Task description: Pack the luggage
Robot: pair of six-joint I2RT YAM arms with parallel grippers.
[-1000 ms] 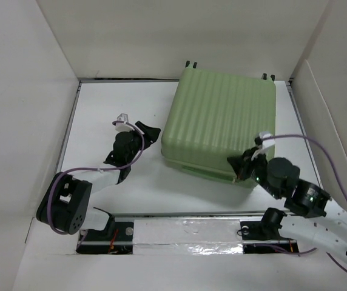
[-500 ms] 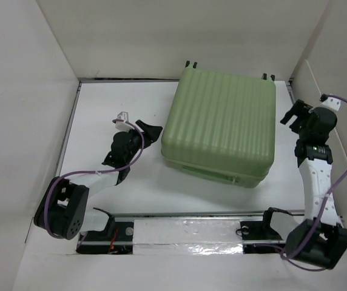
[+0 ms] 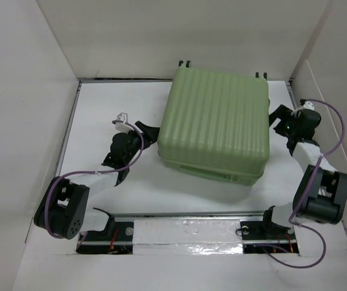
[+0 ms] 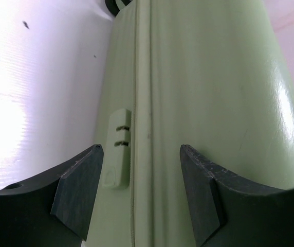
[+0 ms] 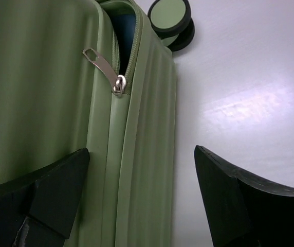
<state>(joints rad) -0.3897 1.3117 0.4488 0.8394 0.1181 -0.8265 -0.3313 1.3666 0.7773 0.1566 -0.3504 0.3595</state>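
The green luggage [image 3: 215, 124] lies flat in the upper middle of the white table [image 3: 137, 194]. The left tool [image 3: 151, 131] is at its left side and the right tool [image 3: 278, 121] at its right side, both spread wide. The zipper pull [image 5: 105, 69] sits near the wheels [image 5: 171, 20].

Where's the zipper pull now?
Zipper pull: right wrist view, upper left, on the luggage's side seam near its wheels, ahead of the open right gripper.

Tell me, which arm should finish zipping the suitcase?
Right. Its open gripper faces the zipper pull on the luggage, where blue lining shows. The left gripper faces a side with no pull in view.
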